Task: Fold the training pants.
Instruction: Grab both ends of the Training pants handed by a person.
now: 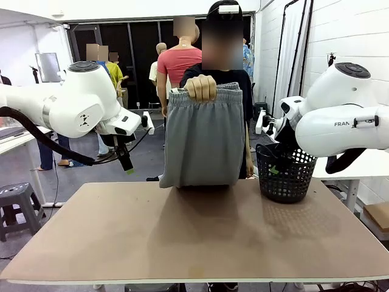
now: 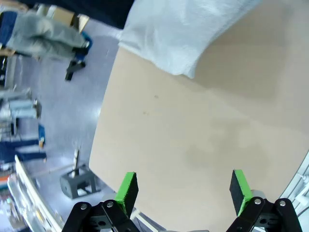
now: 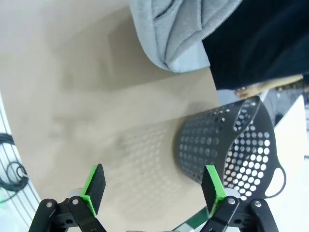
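Note:
A person across the table holds the light grey training pants (image 1: 203, 137) up by the gathered waistband with one hand (image 1: 200, 88). The lower end of the pants rests on the table's far edge. My left gripper (image 2: 183, 191) hangs open above the table's left side, well clear of the pants (image 2: 178, 29); in the front view my left gripper (image 1: 127, 164) points down left of centre. My right gripper (image 3: 153, 186) is open over the table's right side, with the pants (image 3: 169, 34) ahead of it. Nothing lies between either pair of fingers.
A black perforated basket (image 1: 284, 173) stands at the table's far right, close under my right arm, with the same basket (image 3: 231, 145) beside the right fingers. The brown tabletop (image 1: 194, 237) is bare. A grey stool (image 1: 18, 204) stands off the left side.

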### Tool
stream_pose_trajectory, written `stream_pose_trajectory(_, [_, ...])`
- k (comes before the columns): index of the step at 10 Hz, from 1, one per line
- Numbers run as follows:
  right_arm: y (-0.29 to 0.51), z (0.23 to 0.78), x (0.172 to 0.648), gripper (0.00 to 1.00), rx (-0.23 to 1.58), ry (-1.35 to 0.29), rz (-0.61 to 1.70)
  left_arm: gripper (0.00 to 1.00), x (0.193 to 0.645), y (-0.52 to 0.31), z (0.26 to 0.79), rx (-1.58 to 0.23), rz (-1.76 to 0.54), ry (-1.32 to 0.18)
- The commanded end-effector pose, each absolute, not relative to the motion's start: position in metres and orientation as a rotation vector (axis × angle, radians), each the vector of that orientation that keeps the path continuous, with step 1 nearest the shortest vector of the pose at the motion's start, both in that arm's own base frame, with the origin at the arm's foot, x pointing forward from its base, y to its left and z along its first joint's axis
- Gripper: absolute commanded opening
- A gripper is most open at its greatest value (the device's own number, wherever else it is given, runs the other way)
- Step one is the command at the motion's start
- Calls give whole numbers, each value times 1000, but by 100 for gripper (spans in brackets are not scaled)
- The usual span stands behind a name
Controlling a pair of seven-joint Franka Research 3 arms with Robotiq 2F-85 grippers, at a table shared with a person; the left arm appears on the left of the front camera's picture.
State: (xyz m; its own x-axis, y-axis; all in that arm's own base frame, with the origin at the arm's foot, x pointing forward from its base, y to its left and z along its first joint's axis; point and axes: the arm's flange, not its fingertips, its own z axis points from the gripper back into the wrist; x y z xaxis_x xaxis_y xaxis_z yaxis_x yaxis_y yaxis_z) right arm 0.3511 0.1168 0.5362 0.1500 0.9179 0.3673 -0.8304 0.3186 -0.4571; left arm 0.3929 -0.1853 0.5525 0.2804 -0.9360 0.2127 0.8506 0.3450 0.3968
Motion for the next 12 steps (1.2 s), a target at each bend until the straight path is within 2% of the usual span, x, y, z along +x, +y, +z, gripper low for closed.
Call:
stream_pose_trajectory(1, [112, 537, 365, 100, -151, -618, 1364, 100, 399, -172, 552, 136, -1353, -430])
stream_pose_trajectory(3, [113, 536, 364, 100, -155, -626, 1391, 100, 400, -172, 545, 90, -1535, -323])
stream_pose_trajectory(4, [112, 539, 360, 100, -184, -668, 1317, 100, 398, -177, 547, 156, -1361, -431])
stream_pose_trajectory(5, [115, 534, 362, 100, -171, -626, 1368, 100, 398, -177, 547, 156, -1361, -431])
stream_pose_trajectory(8, [114, 537, 361, 100, -183, -634, 1362, 100, 398, -176, 545, 136, -1403, -411])
stream_pose_trajectory(9, [114, 531, 376, 100, -218, -648, 1383, 100, 417, -170, 540, 173, -1450, -364])
stream_pose_trajectory(12, [104, 513, 408, 100, -175, -719, 1449, 100, 452, -173, 530, 194, -1601, -398])
